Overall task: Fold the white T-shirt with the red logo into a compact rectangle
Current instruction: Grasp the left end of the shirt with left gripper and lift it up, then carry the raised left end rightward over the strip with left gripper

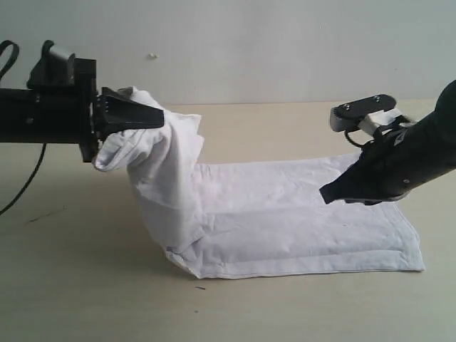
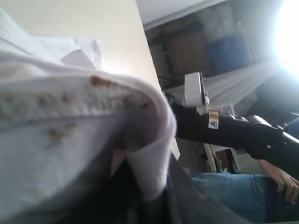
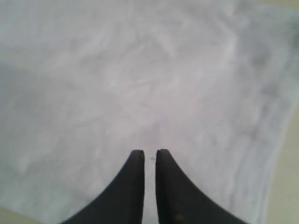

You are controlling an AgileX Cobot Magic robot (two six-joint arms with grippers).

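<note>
The white T-shirt [image 1: 285,221] lies as a long folded strip on the table, and its left end is lifted into a draped bunch. My left gripper [image 1: 160,117] is shut on that raised end, well above the table. Cloth [image 2: 70,116] fills the left wrist view and wraps over the dark fingers [image 2: 187,200]; faint reddish-brown spots show along a fold. The red logo is hidden. My right gripper [image 1: 326,194] hovers over the flat right part of the shirt [image 3: 140,70]. Its jaws [image 3: 149,153] are shut to a thin slit with nothing between them.
The pale wooden tabletop [image 1: 85,299] surrounds the shirt, with a plain wall behind. A black cable [image 1: 25,182] hangs by the left arm. A small dark speck [image 1: 199,288] lies near the front. A seated person in jeans [image 2: 233,191] shows in the left wrist view.
</note>
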